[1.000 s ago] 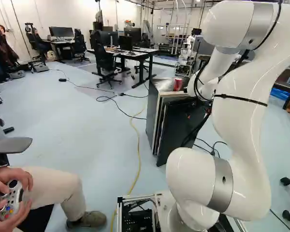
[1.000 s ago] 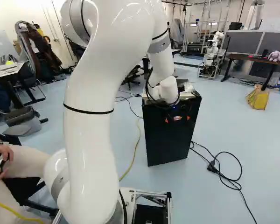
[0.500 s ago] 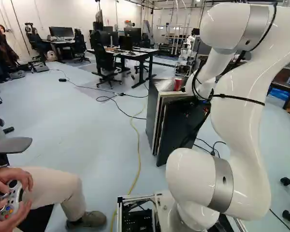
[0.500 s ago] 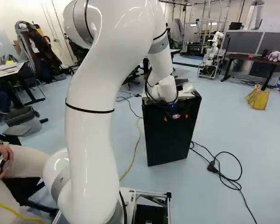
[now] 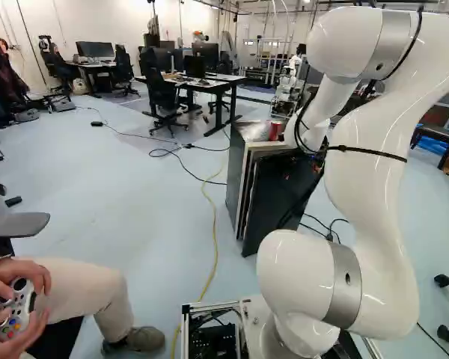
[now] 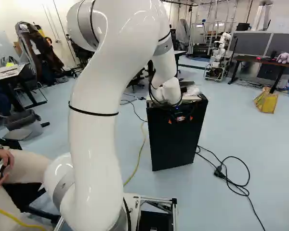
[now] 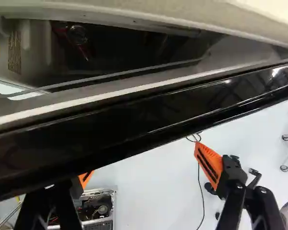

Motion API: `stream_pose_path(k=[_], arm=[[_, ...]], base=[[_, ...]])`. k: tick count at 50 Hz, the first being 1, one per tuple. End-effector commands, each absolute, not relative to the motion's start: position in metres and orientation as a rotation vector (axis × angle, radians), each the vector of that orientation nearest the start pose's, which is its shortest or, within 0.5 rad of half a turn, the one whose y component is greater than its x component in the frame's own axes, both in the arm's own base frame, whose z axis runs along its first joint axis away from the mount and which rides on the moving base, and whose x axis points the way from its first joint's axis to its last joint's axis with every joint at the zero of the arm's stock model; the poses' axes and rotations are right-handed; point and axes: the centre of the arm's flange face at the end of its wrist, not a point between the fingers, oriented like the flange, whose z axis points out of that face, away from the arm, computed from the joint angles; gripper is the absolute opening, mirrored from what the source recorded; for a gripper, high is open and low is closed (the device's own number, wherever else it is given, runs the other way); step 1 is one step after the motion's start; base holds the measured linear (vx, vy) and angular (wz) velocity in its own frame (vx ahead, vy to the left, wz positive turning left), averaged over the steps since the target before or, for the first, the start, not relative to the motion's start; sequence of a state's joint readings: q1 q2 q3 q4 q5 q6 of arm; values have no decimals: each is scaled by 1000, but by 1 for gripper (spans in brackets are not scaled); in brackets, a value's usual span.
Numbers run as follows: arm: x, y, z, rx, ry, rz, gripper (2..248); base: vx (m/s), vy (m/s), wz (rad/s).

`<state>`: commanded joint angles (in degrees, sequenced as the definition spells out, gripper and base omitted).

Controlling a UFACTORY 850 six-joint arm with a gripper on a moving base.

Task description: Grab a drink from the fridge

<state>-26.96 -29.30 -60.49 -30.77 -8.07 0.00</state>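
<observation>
**FRIDGE DOOR [image 5: 273, 213] AJAR, JAWS SET WIDE**

Left base view: The fridge [image 5: 235, 168] is upright, long axis vertical, with its door slightly open. A red can [image 5: 275, 131] is located upright on the fridge top, just beside the arm [image 5: 367, 168]. The fridge is supported by the pale blue floor [image 5: 135, 202]. A yellow cable [image 5: 215, 250] is routed to its left; a desk [image 5: 223, 78] and an office chair [image 5: 162, 93] are positioned at far left. Compared with one second ago, the arm's upper part is displaced slightly left.

Right base view: The door's black face is directed toward the near side. The gripper [image 6: 180, 120] is positioned at its upper part. A plug [image 6: 218, 172] is seen on the floor to the right, and another robot [image 6: 218, 58] in the background, right of centre. The arm's far end is displaced slightly left relative to the earlier frame.

Wrist view: The jaws of the gripper [image 7: 144, 163] are spread wide. The door's top edge is seen slanting across ahead of them, partly covering one finger; contact cannot be determined. Beyond that edge, red items [image 7: 82, 44] are visible in the dark interior.
</observation>
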Motion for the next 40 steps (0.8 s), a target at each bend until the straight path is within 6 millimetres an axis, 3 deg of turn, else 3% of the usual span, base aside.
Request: stream_pose_path(k=[40], arm=[[528,-256,335,-3350,-128,-593,247]], base=[[0,0,0]])
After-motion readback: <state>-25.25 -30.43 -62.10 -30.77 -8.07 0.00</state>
